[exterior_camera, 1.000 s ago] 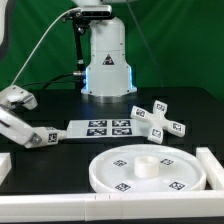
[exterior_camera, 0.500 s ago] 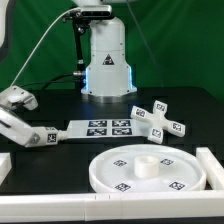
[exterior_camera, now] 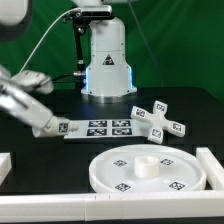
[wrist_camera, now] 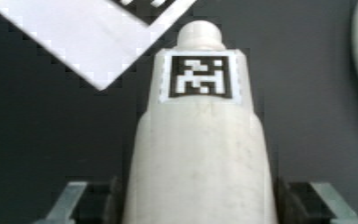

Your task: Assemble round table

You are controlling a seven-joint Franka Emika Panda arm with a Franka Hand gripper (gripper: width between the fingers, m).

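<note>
The gripper (exterior_camera: pixel 36 116) has its jaws closed in on the short white leg (wrist_camera: pixel 197 130), one on each side of its near end. It holds the leg at a slant at the exterior view's left, with the tagged tip close to the end of the marker board (exterior_camera: pixel 100 127). The leg looks hard, smooth and light, so I think it will not bend but could slip or swing, and a hold nearer its middle would be steadier. The big round disc (exterior_camera: pixel 105 172) and the cross-shaped base (exterior_camera: pixel 158 118) lie apart from it.
</note>
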